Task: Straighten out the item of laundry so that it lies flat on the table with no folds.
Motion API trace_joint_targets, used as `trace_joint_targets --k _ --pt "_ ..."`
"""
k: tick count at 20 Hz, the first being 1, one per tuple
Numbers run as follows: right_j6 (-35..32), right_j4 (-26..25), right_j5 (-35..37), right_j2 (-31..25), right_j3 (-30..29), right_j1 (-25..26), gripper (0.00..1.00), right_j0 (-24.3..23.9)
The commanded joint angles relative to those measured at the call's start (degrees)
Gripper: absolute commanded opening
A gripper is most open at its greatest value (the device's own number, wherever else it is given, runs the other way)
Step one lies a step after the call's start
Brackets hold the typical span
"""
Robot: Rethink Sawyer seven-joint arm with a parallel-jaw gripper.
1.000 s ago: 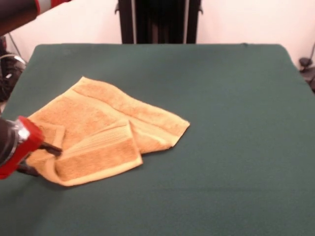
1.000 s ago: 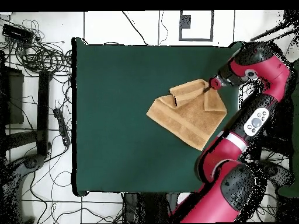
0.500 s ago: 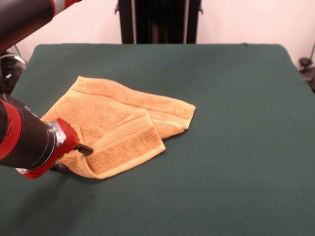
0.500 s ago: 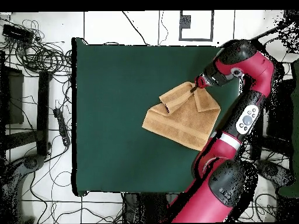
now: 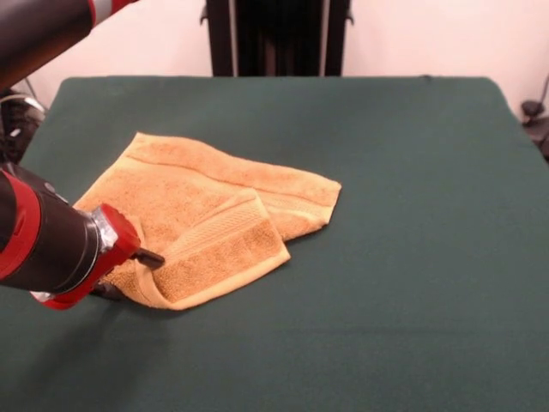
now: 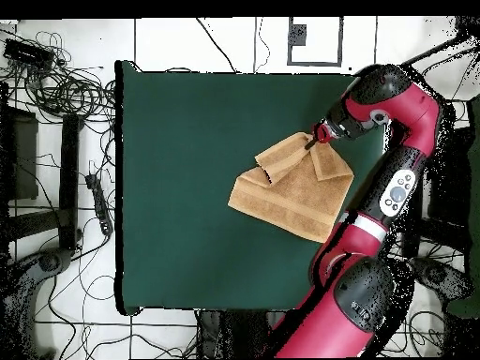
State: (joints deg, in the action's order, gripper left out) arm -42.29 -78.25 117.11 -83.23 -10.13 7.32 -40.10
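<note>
Red and black at the left edge, the arm reached in low and nearly level, its gripper [image 5: 129,273] pinched onto the towel's [image 5: 214,219] near-left corner. That orange-tan towel lay left of centre on the green table [image 5: 412,172], and it was far from flat: a banded flap was doubled over its middle, with another fold at the left edge. Most of the straightening looked undone, I'd say, though the corner grip was on.
</note>
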Motion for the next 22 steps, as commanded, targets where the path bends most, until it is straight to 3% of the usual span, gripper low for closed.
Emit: trace_joint_targets --k 1,4,18,22 --pt "-16.3 -4.2 -0.5 1.3 -2.1 3.8 1.00 6.0" --pt "-16.3 -6.6 -2.9 0.0 -1.2 5.3 1.00 6.1" --pt "-24.1 0.0 -9.0 4.0 -2.4 6.9 1.00 7.5" --pt "-23.3 -1.6 -10.0 3.3 -1.9 7.3 1.00 7.5"
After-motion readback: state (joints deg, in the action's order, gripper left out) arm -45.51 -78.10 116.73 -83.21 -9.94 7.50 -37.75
